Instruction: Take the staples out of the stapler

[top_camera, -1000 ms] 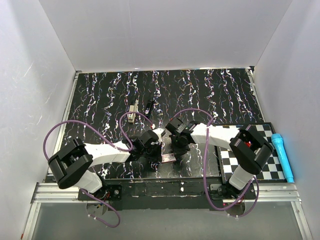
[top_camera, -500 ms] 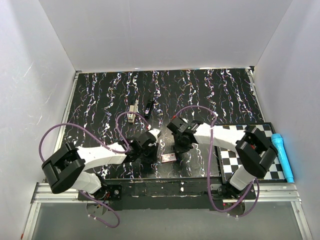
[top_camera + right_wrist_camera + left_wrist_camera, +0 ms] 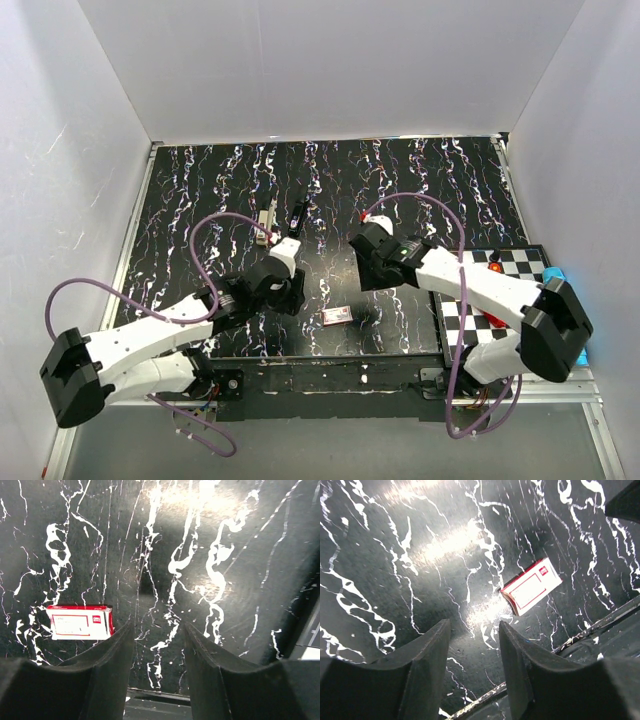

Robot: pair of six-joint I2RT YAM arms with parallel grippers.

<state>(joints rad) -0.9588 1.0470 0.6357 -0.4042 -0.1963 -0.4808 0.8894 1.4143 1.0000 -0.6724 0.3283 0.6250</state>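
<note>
Top external view shows you the small desk stapler with its silver-grey top arm and black base [image 3: 264, 222]. It lies on the black, white-veined tabletop [image 3: 190, 190], well beyond the small red-and-white cardboard box [image 3: 338, 316] and to its left, and neither arm touches it. A slim all-black tool [image 3: 298, 215] also lies well beyond that box. Your left gripper [image 3: 472, 630] hangs near the box on its left side. Your right gripper [image 3: 158, 630] hangs near the box, beyond it and to its right. Both wrist views show the dark fingers parted, with only tabletop in the gap, so neither gripper holds anything.
</note>
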